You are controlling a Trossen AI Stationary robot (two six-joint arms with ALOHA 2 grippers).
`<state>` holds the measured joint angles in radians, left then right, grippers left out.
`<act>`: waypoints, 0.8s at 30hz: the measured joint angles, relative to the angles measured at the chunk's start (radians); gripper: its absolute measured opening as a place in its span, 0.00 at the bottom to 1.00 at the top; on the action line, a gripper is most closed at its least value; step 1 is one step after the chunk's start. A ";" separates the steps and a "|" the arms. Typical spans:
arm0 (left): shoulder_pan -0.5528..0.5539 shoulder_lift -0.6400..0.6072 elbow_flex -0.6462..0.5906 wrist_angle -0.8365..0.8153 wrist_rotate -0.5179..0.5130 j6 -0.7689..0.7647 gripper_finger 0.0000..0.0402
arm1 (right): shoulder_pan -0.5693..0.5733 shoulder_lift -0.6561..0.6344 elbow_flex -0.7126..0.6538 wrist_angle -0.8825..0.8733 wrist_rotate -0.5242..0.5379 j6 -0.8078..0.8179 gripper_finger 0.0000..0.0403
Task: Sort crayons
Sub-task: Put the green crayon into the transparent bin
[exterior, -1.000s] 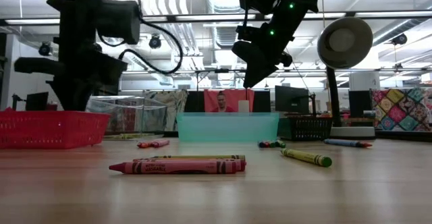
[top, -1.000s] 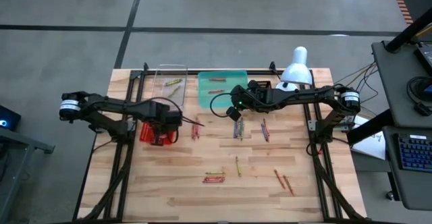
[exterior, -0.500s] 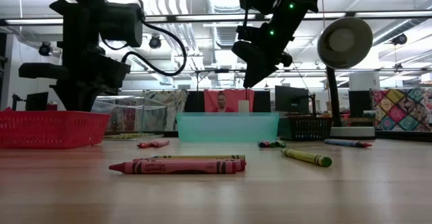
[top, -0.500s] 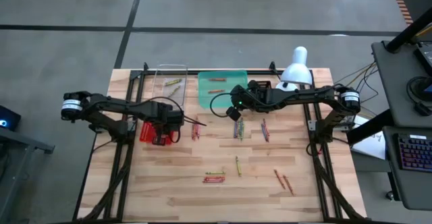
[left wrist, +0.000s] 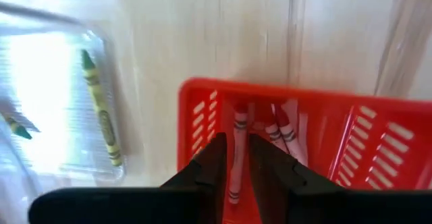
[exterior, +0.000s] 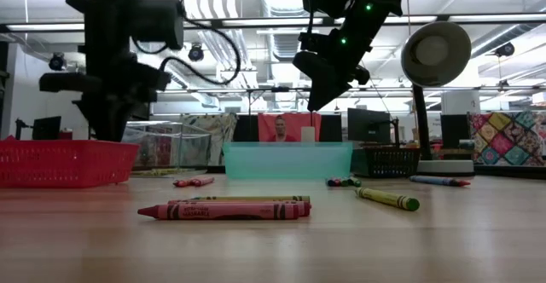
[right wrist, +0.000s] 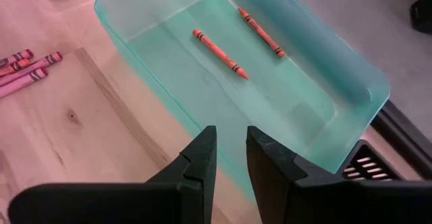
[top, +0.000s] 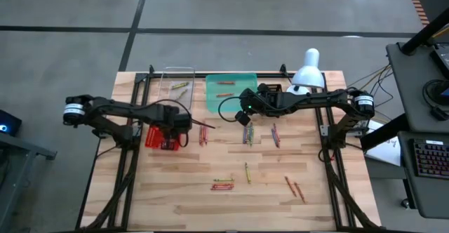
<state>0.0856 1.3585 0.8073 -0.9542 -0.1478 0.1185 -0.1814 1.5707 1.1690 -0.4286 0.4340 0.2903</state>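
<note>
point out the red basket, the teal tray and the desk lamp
red basket [top: 156, 139], high view, on its left part beside the left arm
teal tray [right wrist: 337, 116], right wrist view, on its bare floor
desk lamp [top: 309, 70], high view, on the white shade

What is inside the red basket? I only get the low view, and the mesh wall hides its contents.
Observer: The left wrist view shows red crayons lying in the red basket, under the left tool.
Operator: And the teal tray?
Observer: Two orange crayons lie in the teal tray; the right tool hovers empty by its edge.
Operator: The clear tray?
Observer: Yellow-green crayons lie in the clear tray.
</note>
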 joint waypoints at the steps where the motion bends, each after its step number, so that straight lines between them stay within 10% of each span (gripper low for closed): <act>1: 0.000 -0.004 0.010 0.000 0.000 0.000 0.11 | 0.000 0.000 0.000 0.000 -0.014 0.003 0.18; 24: 0.000 -0.353 0.034 0.660 0.000 0.157 0.11 | 0.001 0.000 0.016 -0.135 -0.435 0.193 0.18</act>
<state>0.0856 1.0052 0.8417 -0.2944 -0.1478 0.2754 -0.1801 1.5703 1.1847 -0.5639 -0.0009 0.4832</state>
